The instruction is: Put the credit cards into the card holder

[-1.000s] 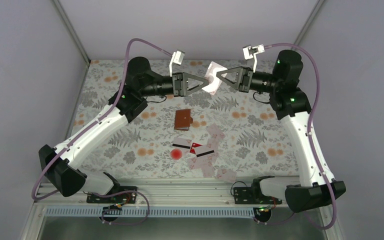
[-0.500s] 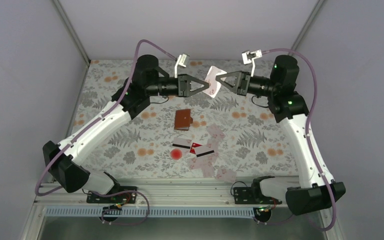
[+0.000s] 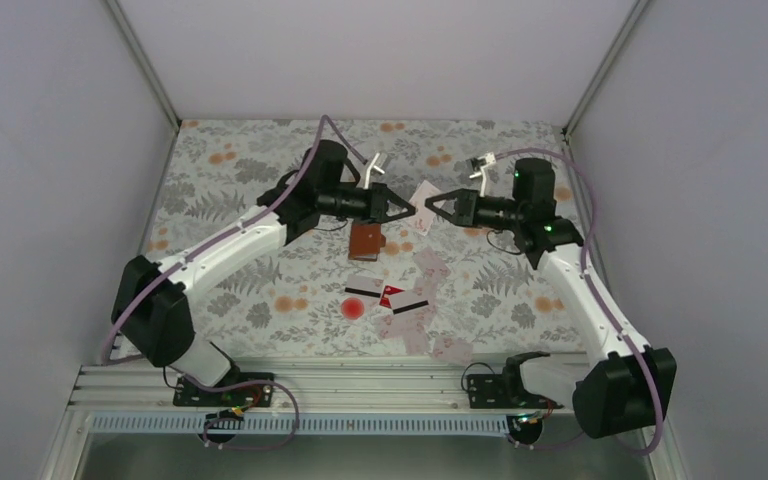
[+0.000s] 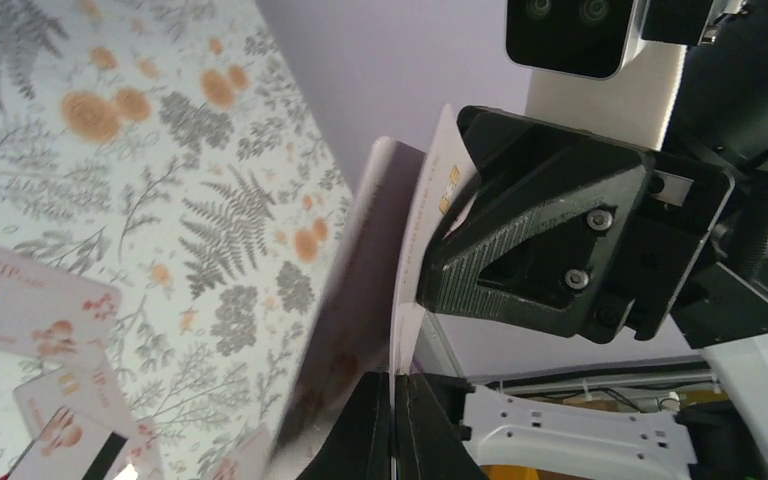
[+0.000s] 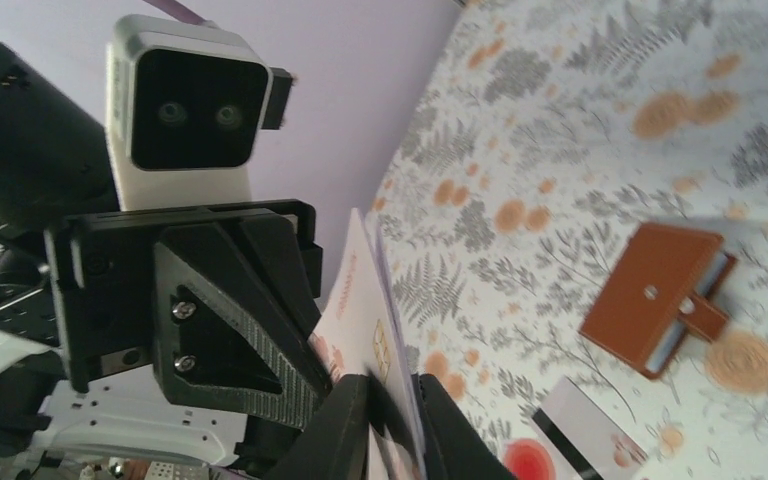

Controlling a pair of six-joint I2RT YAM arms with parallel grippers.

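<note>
Floral desk between lilac walls. Left pincer and right pincer faced each other tip to tip over the desk's far middle, with two pale cards between them. Left pincer was clamped tight on the cards. Right pincer's jaws sat narrowly either side of them; whether they gripped could not be told. Brown holder lay folded on the desk near the left pincer. Other cards, one red, lay scattered nearer the bases, beside a red spot.

"vip" on one pale card
</note>
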